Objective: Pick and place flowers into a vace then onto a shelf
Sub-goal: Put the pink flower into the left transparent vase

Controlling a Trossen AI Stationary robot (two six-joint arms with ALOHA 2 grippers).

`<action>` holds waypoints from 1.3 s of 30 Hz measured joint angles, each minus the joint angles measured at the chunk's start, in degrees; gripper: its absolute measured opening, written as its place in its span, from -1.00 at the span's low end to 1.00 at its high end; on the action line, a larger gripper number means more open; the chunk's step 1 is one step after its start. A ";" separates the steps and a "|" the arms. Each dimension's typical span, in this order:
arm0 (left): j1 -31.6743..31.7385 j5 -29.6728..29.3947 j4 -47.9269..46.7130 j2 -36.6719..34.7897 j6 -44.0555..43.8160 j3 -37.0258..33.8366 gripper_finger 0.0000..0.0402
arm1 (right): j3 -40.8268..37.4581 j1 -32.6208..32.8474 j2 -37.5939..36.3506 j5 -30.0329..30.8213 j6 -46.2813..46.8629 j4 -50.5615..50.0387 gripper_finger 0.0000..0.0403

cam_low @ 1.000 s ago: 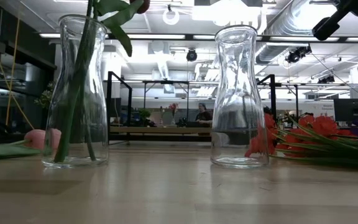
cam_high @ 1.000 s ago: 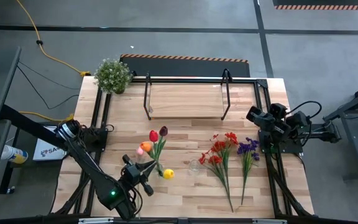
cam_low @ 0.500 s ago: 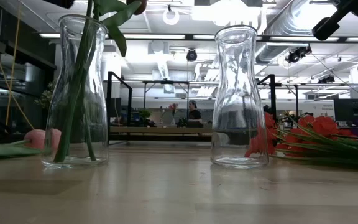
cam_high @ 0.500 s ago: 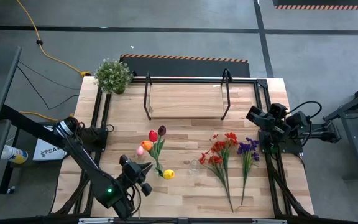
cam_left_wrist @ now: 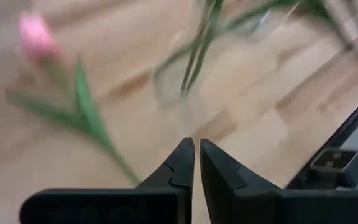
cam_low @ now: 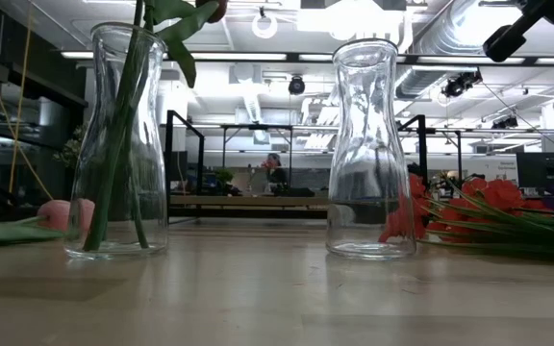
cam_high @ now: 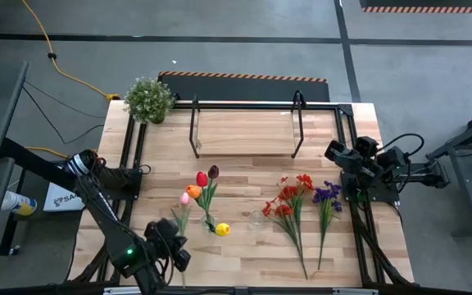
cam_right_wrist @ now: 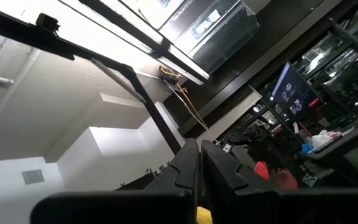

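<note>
A clear vase (cam_high: 207, 217) (cam_low: 118, 144) holds red (cam_high: 201, 179), maroon and orange tulips, their stems standing in it. One pink tulip (cam_high: 184, 199) (cam_left_wrist: 36, 37) lies flat on the table beside it, and a yellow tulip (cam_high: 222, 229) lies on the vase's other side. An empty vase (cam_high: 256, 218) (cam_low: 371, 154) stands upright. Red sprays (cam_high: 289, 197) and purple sprays (cam_high: 328, 195) lie on the table. My left gripper (cam_high: 173, 243) (cam_left_wrist: 196, 155) hovers slightly open near the near edge, short of the pink tulip's stem. My right gripper (cam_high: 333, 151) (cam_right_wrist: 199, 155) waits shut at the right edge.
The shelf (cam_high: 244, 131), a light board on a black frame, stands at the far side. A bushy potted plant (cam_high: 148, 98) sits at the far left corner. Black frame rails run along both table sides. Bare planks lie between the vases and the near edge.
My left gripper has drawn back from beside the vase with tulips toward the table's near left corner. The pink tulip, which the gripper partly covered before, is still partly covered.
</note>
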 joint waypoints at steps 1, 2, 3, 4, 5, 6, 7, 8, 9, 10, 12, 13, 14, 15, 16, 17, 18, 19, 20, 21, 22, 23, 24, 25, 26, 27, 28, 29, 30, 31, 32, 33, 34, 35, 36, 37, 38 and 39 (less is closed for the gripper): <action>0.13 2.02 0.16 0.00 -1.29 0.00 -0.72 | 0.00 0.02 0.00 0.02 -0.37 -0.02 -0.94; 0.52 3.25 0.28 0.00 -2.51 0.00 -0.73 | 0.00 0.00 0.00 0.00 -0.67 -0.07 -0.94; 0.79 4.21 0.31 0.00 -3.64 0.00 -0.74 | 0.00 0.00 0.00 0.00 -0.93 -0.14 -0.94; 0.88 4.78 0.33 0.00 -4.50 0.00 -0.75 | 0.00 0.00 0.00 0.00 -1.10 -0.16 -0.94; 0.94 4.86 0.31 0.02 -5.41 0.00 -0.76 | 0.00 0.01 0.00 0.00 -1.15 -0.17 -0.94; 1.34 4.84 0.33 0.02 -6.29 0.00 -0.77 | 0.00 0.02 0.00 0.02 -1.15 -0.17 -0.94; 1.65 4.90 0.35 0.02 -7.17 0.00 -0.78 | 0.00 0.01 0.00 0.00 -1.17 -0.17 -0.94; 1.78 5.18 0.35 0.02 -8.17 0.00 -0.79 | 0.00 0.00 0.00 0.00 -1.17 -0.17 -0.94; 2.27 5.51 0.35 0.02 -9.26 0.00 -0.80 | 0.00 0.02 0.00 0.02 -1.15 -0.17 -0.94; 2.78 5.74 0.36 0.06 -10.12 0.00 -0.81 | 0.00 0.00 0.00 0.00 -1.17 -0.17 -0.94; 4.10 6.17 0.43 0.44 -10.56 0.01 -0.83 | 0.00 0.02 0.00 0.00 -1.15 -0.17 -0.94; 4.86 6.48 0.43 0.79 -10.47 0.00 -0.84 | 0.00 0.02 0.00 0.00 -1.13 -0.17 -0.94; 5.59 6.96 0.42 1.09 -9.92 0.00 -0.84 | 0.00 0.01 0.00 -0.04 -1.13 -0.16 -0.94; 6.38 7.74 0.44 1.44 -9.39 0.00 -0.84 | 0.00 0.00 0.00 -0.02 -1.13 -0.15 -0.94; 7.12 8.36 0.46 1.83 -8.51 0.00 -0.83 | 0.00 0.00 0.00 -0.02 -1.14 -0.15 -0.94; 7.87 9.73 0.63 2.25 -7.99 0.00 -0.82 | 0.00 0.00 0.00 -0.02 -1.14 -0.15 -0.94; 8.46 10.92 0.73 2.71 -7.23 0.00 -0.80 | 0.00 0.02 0.00 -0.04 -1.13 -0.15 -0.94; 9.07 12.43 0.89 3.20 -6.51 0.00 -0.77 | 0.00 0.00 0.00 -0.02 -1.09 -0.15 -0.94; 9.67 13.89 0.92 3.63 -5.77 0.00 -0.75 | 0.00 0.00 0.00 -0.02 -1.07 -0.15 -0.94; 10.11 15.26 0.86 4.08 -5.17 0.00 -0.73 | 0.00 0.00 0.00 -0.04 -1.06 -0.13 -0.94; 10.47 16.79 0.76 4.55 -4.77 0.00 -0.70 | 0.00 0.02 0.00 -0.02 -1.02 -0.13 -0.94; 10.80 18.10 0.59 5.00 -4.27 0.00 -0.68 | 0.00 0.01 0.00 -0.02 -1.02 -0.11 -0.94; 11.09 19.22 0.55 5.53 -4.21 0.00 -0.66 | 0.00 0.02 0.00 -0.02 -1.02 -0.11 -0.94; 11.28 20.32 0.58 6.01 -4.24 0.00 -0.65 | 0.00 0.01 0.00 -0.03 -1.02 -0.11 -0.94; 11.40 21.61 0.55 6.54 -4.81 0.00 -0.62 | 0.00 0.00 0.00 -0.02 -1.02 -0.11 -0.94; 11.40 22.82 0.39 7.06 -5.49 0.00 -0.60 | 0.00 0.01 0.00 -0.03 -1.02 -0.11 -0.94; 11.40 23.95 0.20 7.57 -6.21 0.00 -0.58 | 0.00 0.00 0.00 -0.02 -1.02 -0.11 -0.94; 11.32 24.85 0.11 8.18 -7.00 0.00 -0.55 | 0.00 0.02 0.00 -0.02 -1.02 -0.11 -0.94; 11.27 25.50 0.08 8.76 -7.93 0.00 -0.52 | 0.00 0.02 0.00 -0.02 -1.00 -0.11 -0.94; 11.07 26.28 -0.10 9.34 -9.08 0.00 -0.48 | 0.00 0.00 0.00 -0.02 -1.02 -0.11 -0.94; 10.74 27.02 -0.28 9.80 -10.16 0.00 -0.44 | 0.00 0.01 0.00 -0.04 -1.02 -0.11 -0.94; 10.51 27.39 -0.33 10.14 -11.27 0.00 -0.40 | 0.00 0.00 0.00 -0.02 -1.02 -0.11 -0.94; 10.41 28.14 -0.26 10.45 -12.25 0.00 -0.36 | 0.00 0.01 0.00 -0.02 -1.02 -0.11 -0.94; 10.29 28.84 -0.28 10.73 -12.85 0.00 -0.32 | 0.00 0.01 0.00 -0.03 -1.02 -0.11 -0.94; 10.05 29.06 -0.28 11.01 -13.01 0.00 -0.28 | 0.00 0.01 0.00 -0.04 -1.02 -0.11 -0.94; 10.06 29.20 -0.20 11.19 -12.99 0.00 -0.24 | 0.00 0.00 0.00 -0.02 -1.02 -0.11 -0.94; 10.11 29.12 -0.22 11.23 -12.98 0.00 -0.20 | 0.00 0.00 0.00 -0.02 -1.04 -0.11 -0.94; 10.13 28.55 -0.29 11.23 -12.99 -0.01 -0.16 | 0.00 0.02 0.00 -0.04 -1.08 -0.11 -0.94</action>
